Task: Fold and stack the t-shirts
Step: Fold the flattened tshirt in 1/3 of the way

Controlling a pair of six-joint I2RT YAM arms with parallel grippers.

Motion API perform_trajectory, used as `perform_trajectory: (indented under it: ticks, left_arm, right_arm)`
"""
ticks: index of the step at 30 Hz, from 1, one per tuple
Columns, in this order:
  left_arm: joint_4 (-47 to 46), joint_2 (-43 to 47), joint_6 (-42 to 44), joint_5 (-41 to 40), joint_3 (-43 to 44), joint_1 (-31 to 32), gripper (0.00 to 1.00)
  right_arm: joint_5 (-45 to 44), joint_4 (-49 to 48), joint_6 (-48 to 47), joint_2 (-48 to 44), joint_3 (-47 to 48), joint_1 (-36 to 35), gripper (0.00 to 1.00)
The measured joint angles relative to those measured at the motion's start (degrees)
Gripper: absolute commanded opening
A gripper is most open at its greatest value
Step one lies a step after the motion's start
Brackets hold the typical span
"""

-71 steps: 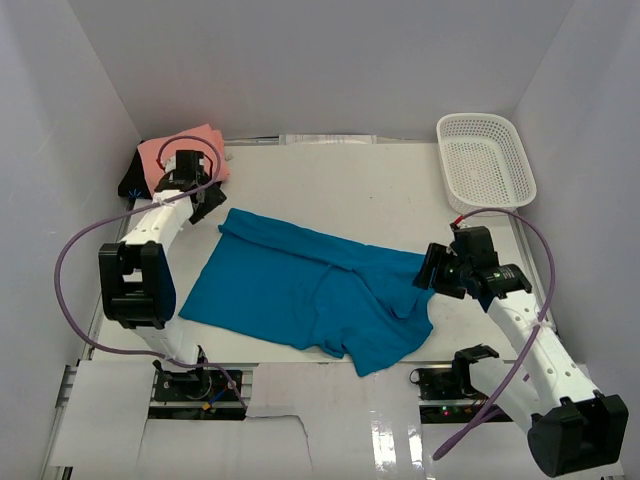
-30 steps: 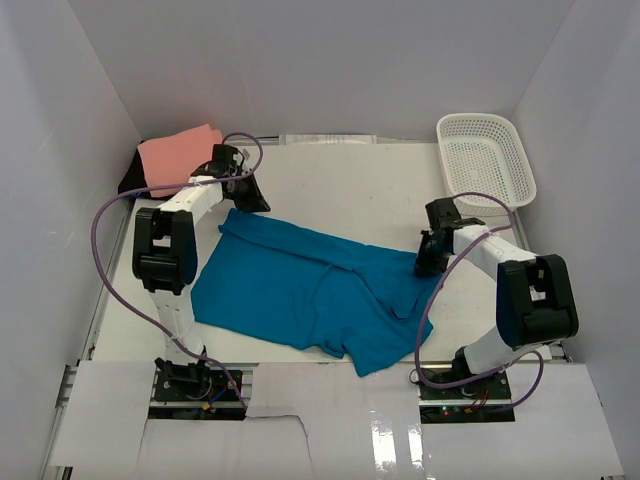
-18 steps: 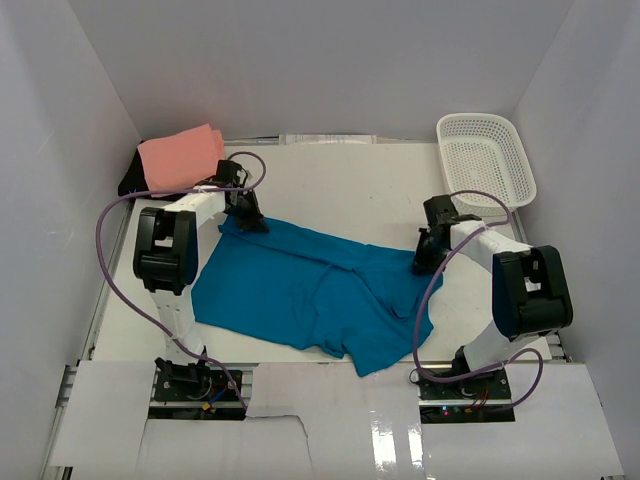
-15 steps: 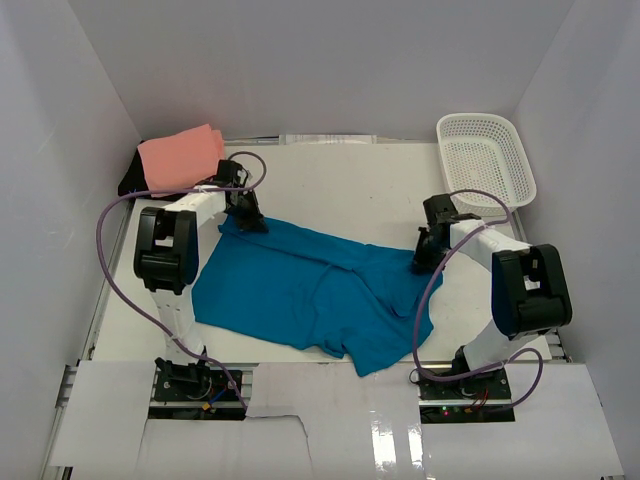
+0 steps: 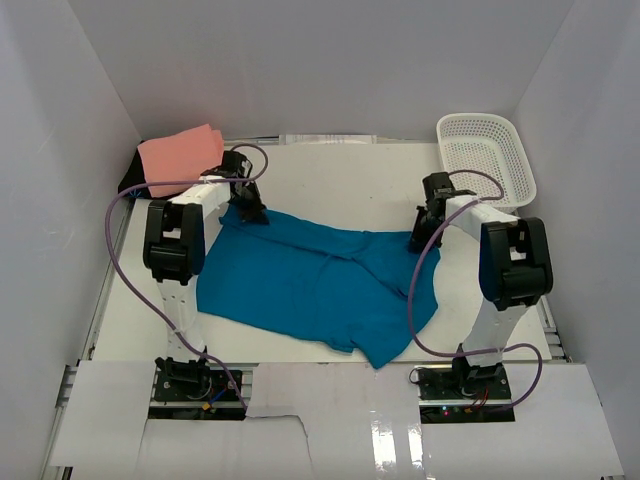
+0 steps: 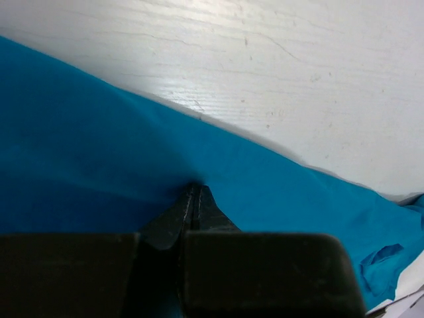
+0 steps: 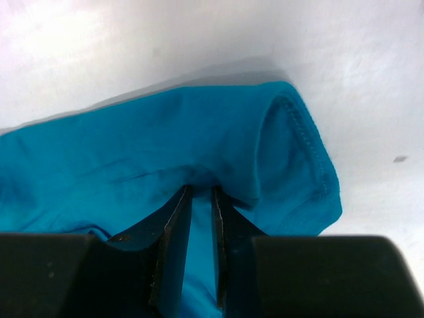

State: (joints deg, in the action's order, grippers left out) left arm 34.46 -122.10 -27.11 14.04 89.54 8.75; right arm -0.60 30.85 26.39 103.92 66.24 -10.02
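A blue t-shirt (image 5: 300, 285) lies spread across the middle of the table, wrinkled at its near right part. My left gripper (image 5: 252, 213) is at the shirt's far left corner, jaws pressed together on a pinch of the blue cloth (image 6: 99, 152); its tips (image 6: 193, 191) bite into a small pucker. My right gripper (image 5: 420, 238) is at the far right edge by the hemmed sleeve (image 7: 301, 159), and the blue fabric (image 7: 132, 152) is caught in the narrow gap between its jaws (image 7: 201, 195). A folded pink t-shirt (image 5: 180, 157) sits at the far left corner.
A white plastic basket (image 5: 487, 160) stands at the far right corner. A dark object (image 5: 130, 185) lies under the pink shirt by the left wall. White walls close in the table on three sides. Purple cables loop beside both arms.
Both grippers have moved toward the far side of the table, and the blue shirt's far edge has gone with them. The cloth now lies further back and stretched straighter between them.
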Motion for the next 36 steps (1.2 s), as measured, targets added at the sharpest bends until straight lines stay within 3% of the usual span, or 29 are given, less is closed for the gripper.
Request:
perform_trajectory:
  ticks: [20,30,36]
  left_arm:
    - [2.03,-0.24,-9.94,-6.62,1.40,-1.16,0.00]
    - [7.41,1.97,-10.36,-8.83,1.62,-1.11,0.00]
    - [11.82,9.62,-10.43,-8.96,5.22,0.55,0.00]
  right_arm:
    - [0.76,8.59,-6.05,24.76,37.46,2.95,0.28]
    - [0.26,11.19,-8.87,24.76,39.85,3.56,0.33]
    - [1.51,10.45,-9.46,14.58,35.30,3.39,0.36]
